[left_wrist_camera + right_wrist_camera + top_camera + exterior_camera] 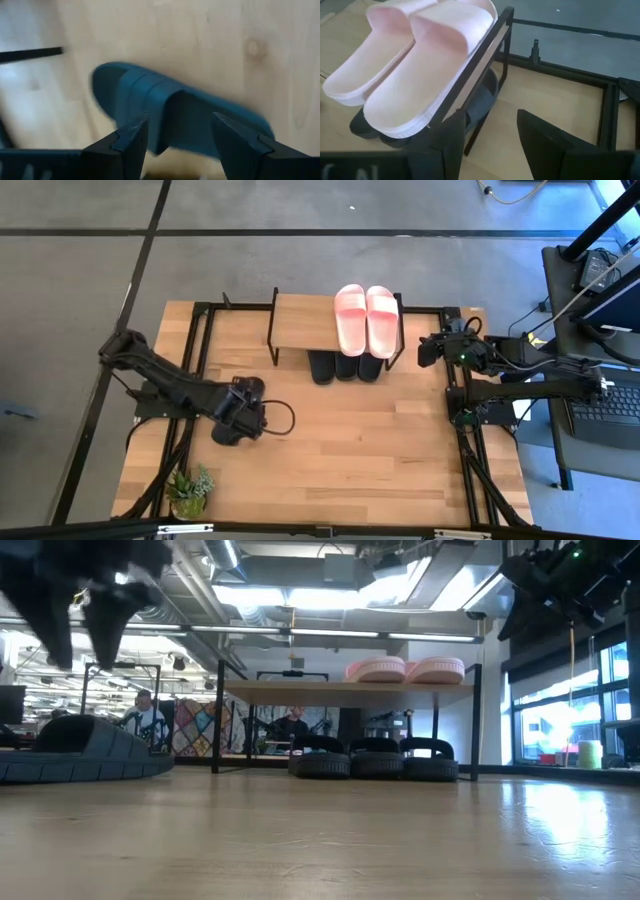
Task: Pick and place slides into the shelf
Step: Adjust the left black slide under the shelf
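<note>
One black slide [175, 112] lies flat on its sole on the table's left half, also seen in the low view [80, 750]. My left gripper [180, 137] hangs open above it, pointing steeply down, its fingers to either side of the strap and clear of it [75, 615]. The shelf [305, 320] stands at the far middle. A pale pink pair of slides [365, 318] rests on the right part of its top board, and three black slides [345, 367] sit on the table under it. My right gripper [490, 132] waits open just right of the shelf.
A small potted plant [190, 492] stands at the table's near left corner. The left part of the shelf's top board [295, 320] is bare. A desk with a keyboard [605, 405] stands beyond the right edge. People [145, 720] show in the room behind the table.
</note>
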Robot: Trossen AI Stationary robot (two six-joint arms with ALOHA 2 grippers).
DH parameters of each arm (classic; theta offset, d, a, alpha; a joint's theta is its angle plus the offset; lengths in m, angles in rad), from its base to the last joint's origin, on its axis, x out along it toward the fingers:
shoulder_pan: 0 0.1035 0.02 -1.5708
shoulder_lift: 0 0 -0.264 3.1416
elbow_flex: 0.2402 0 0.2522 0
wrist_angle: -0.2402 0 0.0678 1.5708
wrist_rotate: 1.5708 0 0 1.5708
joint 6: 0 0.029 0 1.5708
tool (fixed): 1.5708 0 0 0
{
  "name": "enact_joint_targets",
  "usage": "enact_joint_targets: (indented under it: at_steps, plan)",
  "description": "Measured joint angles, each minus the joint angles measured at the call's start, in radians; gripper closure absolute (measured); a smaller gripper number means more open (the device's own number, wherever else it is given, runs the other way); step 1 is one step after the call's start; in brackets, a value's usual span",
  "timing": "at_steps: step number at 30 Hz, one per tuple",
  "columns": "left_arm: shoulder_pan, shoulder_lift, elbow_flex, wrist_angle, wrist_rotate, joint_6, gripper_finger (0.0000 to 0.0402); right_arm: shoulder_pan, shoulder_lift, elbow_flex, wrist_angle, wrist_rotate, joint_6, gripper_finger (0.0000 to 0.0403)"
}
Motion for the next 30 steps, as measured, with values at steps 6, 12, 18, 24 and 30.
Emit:
enact_joint_targets:
  at_steps: [6,12,18,24,30]
  plan:
    - [-0.021,-0.072,-0.155,0.195,-0.063,-0.030,0.0199,0.000,0.001,-0.001,0.002,0.000,0.000,0.0224]
    - [0.023,-0.079,-0.212,0.514,-0.080,0.085,0.0199,0.000,0.001,-0.001,0.002,0.000,0.000,0.0224]
    - [0.132,-0.072,-0.348,0.939,-0.067,0.202,0.0199,0.000,0.001,-0.001,0.002,0.000,0.003,0.0224]
    - [0.285,-0.059,-0.483,1.317,0.046,0.175,0.0212,0.000,0.001,-0.001,0.002,0.000,0.008,0.0224]
    - [0.371,0.050,-0.511,1.558,0.124,0.153,0.0229,0.000,0.000,-0.001,0.002,0.000,0.029,0.0224]
